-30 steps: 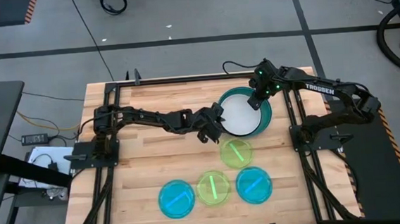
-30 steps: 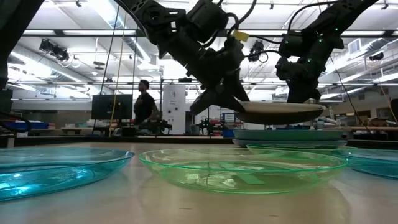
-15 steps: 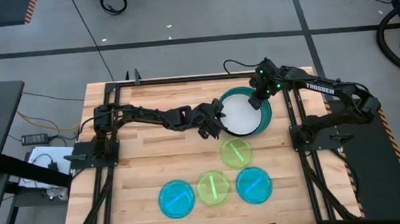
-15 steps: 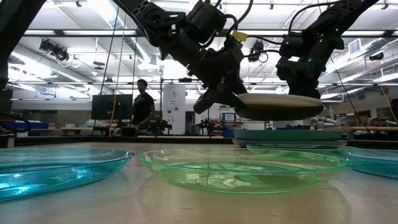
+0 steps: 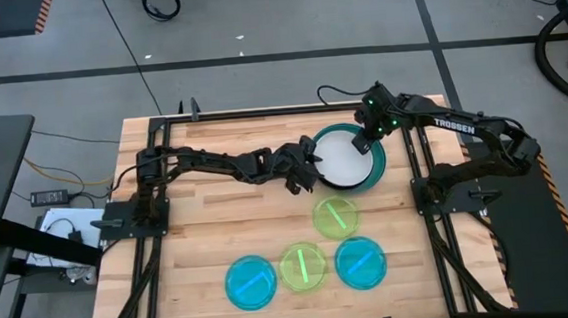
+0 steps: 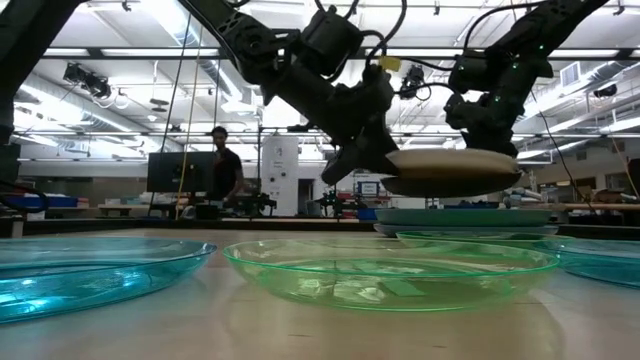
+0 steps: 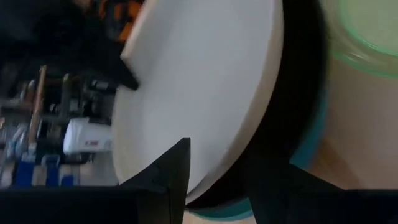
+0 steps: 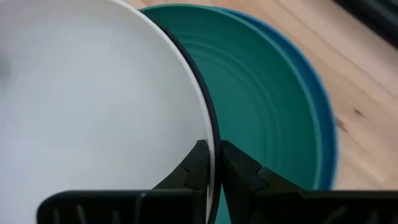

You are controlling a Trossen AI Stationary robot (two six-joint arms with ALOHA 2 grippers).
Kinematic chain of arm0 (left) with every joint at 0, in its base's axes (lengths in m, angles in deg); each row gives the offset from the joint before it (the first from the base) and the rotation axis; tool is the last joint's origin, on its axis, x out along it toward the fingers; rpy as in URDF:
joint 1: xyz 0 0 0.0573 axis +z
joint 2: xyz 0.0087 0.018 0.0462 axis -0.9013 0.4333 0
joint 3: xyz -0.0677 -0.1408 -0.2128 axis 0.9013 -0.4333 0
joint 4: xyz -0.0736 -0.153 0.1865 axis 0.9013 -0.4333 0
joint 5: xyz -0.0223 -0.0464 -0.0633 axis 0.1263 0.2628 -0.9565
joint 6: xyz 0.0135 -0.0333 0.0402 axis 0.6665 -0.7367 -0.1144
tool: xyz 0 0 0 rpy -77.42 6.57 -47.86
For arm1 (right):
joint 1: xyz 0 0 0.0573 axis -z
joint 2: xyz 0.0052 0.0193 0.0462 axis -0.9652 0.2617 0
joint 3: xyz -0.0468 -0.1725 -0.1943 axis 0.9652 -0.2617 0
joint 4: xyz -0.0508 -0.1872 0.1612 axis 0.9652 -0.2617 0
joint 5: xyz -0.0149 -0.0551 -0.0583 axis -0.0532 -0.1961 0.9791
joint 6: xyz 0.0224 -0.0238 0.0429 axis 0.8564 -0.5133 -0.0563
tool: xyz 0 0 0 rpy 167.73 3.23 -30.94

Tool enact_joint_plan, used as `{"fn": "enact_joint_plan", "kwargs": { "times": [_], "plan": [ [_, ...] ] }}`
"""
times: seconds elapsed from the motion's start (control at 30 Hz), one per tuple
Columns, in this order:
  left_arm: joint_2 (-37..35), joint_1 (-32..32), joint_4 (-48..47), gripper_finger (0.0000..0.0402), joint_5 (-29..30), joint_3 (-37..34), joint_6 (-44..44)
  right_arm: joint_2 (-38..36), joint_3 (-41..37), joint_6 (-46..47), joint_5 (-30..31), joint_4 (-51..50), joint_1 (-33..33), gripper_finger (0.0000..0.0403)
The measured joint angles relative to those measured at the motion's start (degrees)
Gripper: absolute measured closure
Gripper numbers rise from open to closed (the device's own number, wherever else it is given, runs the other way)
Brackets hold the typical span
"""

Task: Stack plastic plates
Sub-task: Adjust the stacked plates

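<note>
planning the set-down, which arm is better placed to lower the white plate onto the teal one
The right arm: the left gripper is part open at the rim and the right gripper clamps the white plate, held over the teal plate, so the right should lower it.

Grey concrete floor [image 5: 254,21], wooden table [image 5: 199,235], ceiling strip lights [image 6: 120,55]

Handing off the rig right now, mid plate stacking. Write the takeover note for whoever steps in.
Left gripper part open at, right gripper shut on the rim of the white plate, with the black plate under it, both held in the air.
Below: teal plate already on blue plate.
Left: lower the pair onto teal, then stack the four small plates at the table's front.
</note>
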Motion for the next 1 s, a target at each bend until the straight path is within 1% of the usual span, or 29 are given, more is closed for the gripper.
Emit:
{"fn": "enact_joint_plan", "kwargs": {
  "times": [0.07, 0.13, 0.33, 0.47, 0.57, 0.63, 0.8, 0.87, 1.0],
  "plan": [
    [-0.21, -0.13, 0.80, 0.0258, 1.21, 0.00, -1.89, 0.00, 0.00, 0.03, 0.03, 0.03, 0.22, 0.0364],
    [-0.74, -0.25, 0.44, 0.0249, 1.10, -0.01, -2.77, 0.00, 0.01, 0.05, 0.17, 0.01, 0.14, 0.0364],
    [-0.87, -1.15, -1.46, 0.0198, 2.36, 0.87, -4.21, 0.00, 0.01, 0.36, 0.58, -0.07, 0.15, 0.0364],
    [-1.46, -3.09, -3.12, 0.0180, 9.14, 0.87, -4.25, 0.00, 0.00, 0.41, 2.33, -0.05, 0.16, 0.0364],
    [-2.59, -5.01, -6.90, 0.0180, 12.14, 0.98, -4.37, 0.00, 0.00, 0.38, 3.63, -0.16, 0.45, 0.0364],
    [-2.99, -6.29, -9.39, 0.0184, 12.82, 0.98, -5.84, 0.00, 0.00, 0.54, 4.77, -0.22, 0.68, 0.0364],
    [-5.01, -9.30, -15.18, 0.0199, 12.85, 0.98, -13.31, 0.00, 0.00, 1.44, 7.74, -0.27, 1.00, 0.0364],
    [-5.11, -10.64, -16.93, 0.0204, 12.09, 1.01, -17.26, 0.00, -0.02, 1.80, 8.88, -0.46, 1.00, 0.0364],
    [-5.25, -13.84, -23.57, 0.0209, 10.20, 0.98, -24.18, 0.00, -0.09, 2.02, 9.90, -0.64, 0.98, 0.0363]
  ]
}}
